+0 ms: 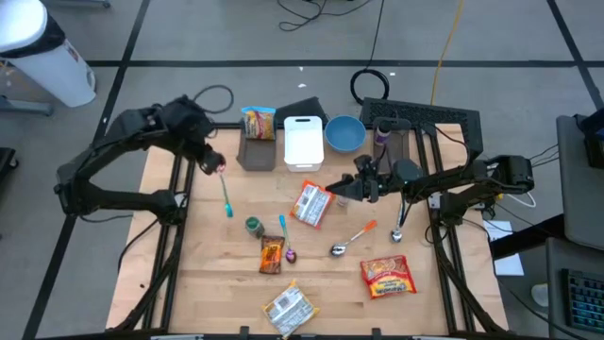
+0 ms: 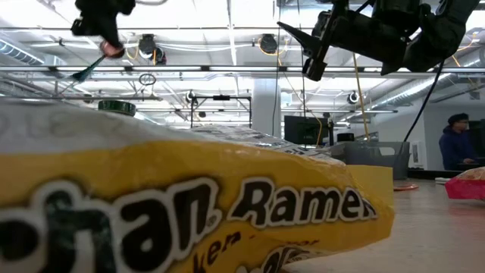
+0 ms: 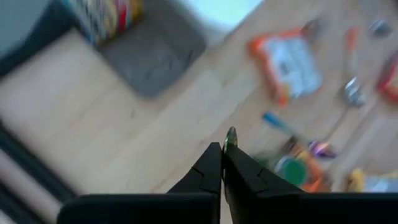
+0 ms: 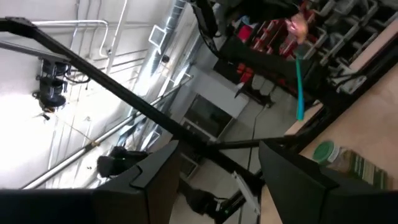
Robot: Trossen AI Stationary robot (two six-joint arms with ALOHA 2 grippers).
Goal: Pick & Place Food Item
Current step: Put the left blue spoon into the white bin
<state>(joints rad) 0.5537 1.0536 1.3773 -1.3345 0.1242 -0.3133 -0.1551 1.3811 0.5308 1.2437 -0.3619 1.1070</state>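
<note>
Seen from above: a wooden table (image 1: 208, 274) scattered with food packets and cutlery, two dark arms reaching in from either side.

Left gripper (image 1: 215, 164) raised over the table's left rear area, fingers clenched on the pink end of a teal-handled spoon (image 1: 226, 195), which hangs down and slightly forward beneath it. In the left wrist view, fingertips (image 3: 217, 163) pressed together with a thin sliver of the utensil between them.

Right gripper (image 1: 342, 188) held above the middle of the table, fingers half open and empty, tips pointing toward an orange-and-white ramen packet (image 1: 310, 204) lying just beside and below them.

Along the rear edge, left to right: a grey bin (image 1: 256, 152) with a colourful snack bag (image 1: 258, 122) standing in it, a white container (image 1: 303, 141), a blue bowl (image 1: 344, 133), and a dark dish rack (image 1: 425, 118) with a purple item (image 1: 381, 135) at its left side.

Nearer the front: a small green-lidded jar (image 1: 253, 225), a blue-handled spoon (image 1: 284, 236), a brown snack packet (image 1: 272, 254), an orange-handled spoon (image 1: 351, 239), a metal spoon (image 1: 398, 229) close to the right arm, a red ramen packet (image 1: 388, 277), and a yellow ramen packet (image 1: 286, 308) at the front edge. That last packet fills most of the low view (image 2: 189, 205), blocking nearly everything on the table from there.

A seated person (image 2: 457, 140) in the room far behind the table.
</note>
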